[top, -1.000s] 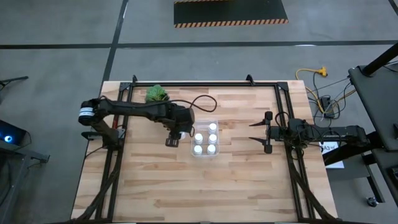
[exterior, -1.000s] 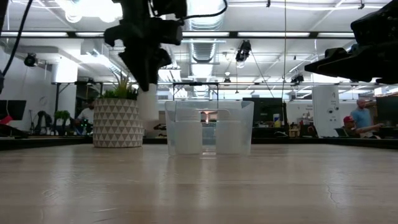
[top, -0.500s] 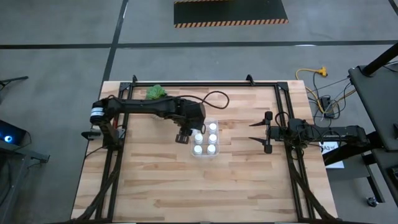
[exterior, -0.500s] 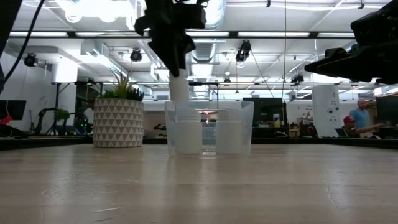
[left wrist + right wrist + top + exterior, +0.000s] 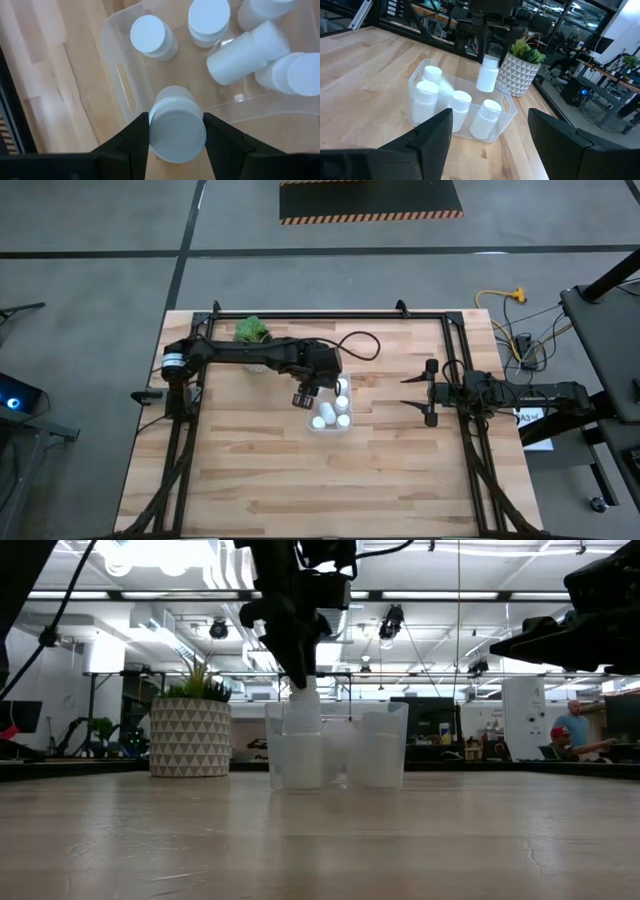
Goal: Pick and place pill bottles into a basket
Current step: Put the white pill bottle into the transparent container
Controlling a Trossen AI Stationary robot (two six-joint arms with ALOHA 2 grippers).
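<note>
- left end effector [image 5: 176, 131] grips a pill bottle [image 5: 177, 127] between its two dark fingers, cap toward the wrist camera, bottle upright and hanging just above the basket's edge
- held bottle shows in the low view [image 5: 303, 705] with its base at about the height of the basket rim, and in the right wrist view [image 5: 487, 75] above the basket's far side
- basket [image 5: 312, 425] sits near the middle of the worktop [image 5: 300, 480]; it is clear, with low walls and a slot handle
- inside the basket the left wrist view shows five white bottles: some upright, one [image 5: 245, 55] lying tilted across the others
- potted plant [image 5: 250, 331] stands near the far edge of the worktop, apart from the basket
- right end effector [image 5: 412, 392] hangs with fingers wide and empty over the right side of the worktop, well apart from the basket
</note>
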